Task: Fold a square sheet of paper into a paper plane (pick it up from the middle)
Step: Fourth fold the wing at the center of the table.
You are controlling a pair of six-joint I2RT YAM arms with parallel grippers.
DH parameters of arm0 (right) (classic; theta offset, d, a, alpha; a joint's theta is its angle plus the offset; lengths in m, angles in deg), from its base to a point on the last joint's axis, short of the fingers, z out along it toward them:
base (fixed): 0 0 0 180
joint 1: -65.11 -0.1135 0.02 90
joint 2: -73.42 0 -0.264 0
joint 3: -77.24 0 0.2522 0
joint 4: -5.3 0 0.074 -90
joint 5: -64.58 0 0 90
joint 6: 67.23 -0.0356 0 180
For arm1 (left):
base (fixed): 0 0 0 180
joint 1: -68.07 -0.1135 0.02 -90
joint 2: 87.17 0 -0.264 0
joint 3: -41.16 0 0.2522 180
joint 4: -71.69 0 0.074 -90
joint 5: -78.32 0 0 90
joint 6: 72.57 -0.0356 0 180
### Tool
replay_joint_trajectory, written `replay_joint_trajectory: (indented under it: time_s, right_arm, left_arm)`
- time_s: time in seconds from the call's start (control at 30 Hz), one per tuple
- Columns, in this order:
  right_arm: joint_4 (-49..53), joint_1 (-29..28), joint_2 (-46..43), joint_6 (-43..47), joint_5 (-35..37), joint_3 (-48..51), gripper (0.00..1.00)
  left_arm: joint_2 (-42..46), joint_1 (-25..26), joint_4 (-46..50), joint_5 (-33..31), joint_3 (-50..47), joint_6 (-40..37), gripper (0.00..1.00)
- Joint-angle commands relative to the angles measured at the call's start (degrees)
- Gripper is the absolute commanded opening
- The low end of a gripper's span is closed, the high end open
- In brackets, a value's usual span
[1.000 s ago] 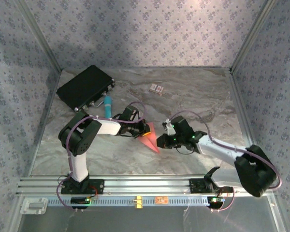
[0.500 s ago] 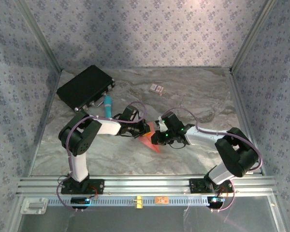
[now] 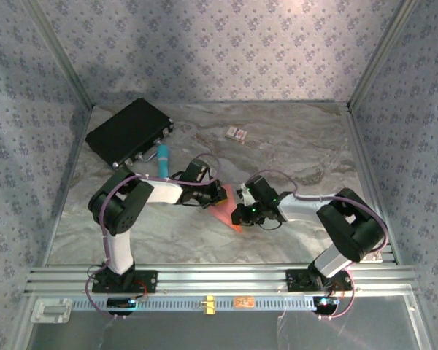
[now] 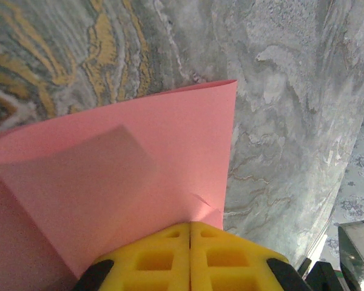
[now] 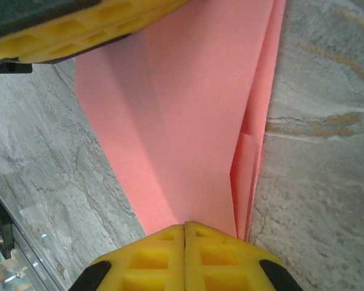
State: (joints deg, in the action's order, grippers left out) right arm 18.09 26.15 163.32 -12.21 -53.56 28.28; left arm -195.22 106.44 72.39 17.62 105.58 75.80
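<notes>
You see the paper plane [image 3: 229,213] mid-table [image 3: 168,240]: salmon-pink, sharply creased, with layered folds. The left gripper [image 4: 190,241] and right gripper [image 5: 185,239] each pinch one end of it. From above, they cover much of it.

No legible text, number, brand or sign is found in any view. The small patterned rectangular card [image 3: 236,133] on the marbled table carries a printed design, too small to make out as characters. The little orange tag [image 3: 242,301] on the aluminium rail at the near edge shows markings that are too small to read. The flat black rectangular case [image 3: 129,131] and the short teal marker [image 3: 163,154] show unmarked surfaces at this size. The folded salmon-pink sheet of paper [image 4: 127,170], seen close in both wrist views, is plain, with creases and shadow only.
</notes>
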Motion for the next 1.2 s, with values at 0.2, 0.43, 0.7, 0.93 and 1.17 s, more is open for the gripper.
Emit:
replay_joint_trajectory:
  time_s: [0.2, 0.43, 0.7, 0.93, 1.17]
  right_arm:
    - [1.7, 0.1, -3.5, -0.6, 0.3, 5.8, 0.07]
    - [2.5, 0.0, -7.1, -3.6, -0.1, 10.8, 0.07]
    - [8.9, -2.1, -11.8, -3.2, 2.8, 11.4, 0.06]
    - [14.5, -3.2, -14.5, -1.9, 6.8, 8.3, 0.06]
    - [9.9, 2.2, -19.1, -2.3, 2.3, 5.9, 0.07]
  left_arm:
    - [-1.1, 0.0, 4.8, -3.8, -0.6, -1.2, 0.08]
    - [-1.2, -0.2, 4.9, -4.2, -0.9, -1.1, 0.08]
    - [-1.6, -0.2, 4.7, -3.9, -0.8, -0.9, 0.08]
    - [-1.3, -0.2, 3.4, -3.7, -1.5, -0.6, 0.08]
    - [-0.6, -0.1, 2.4, -3.3, -2.1, -0.5, 0.08]
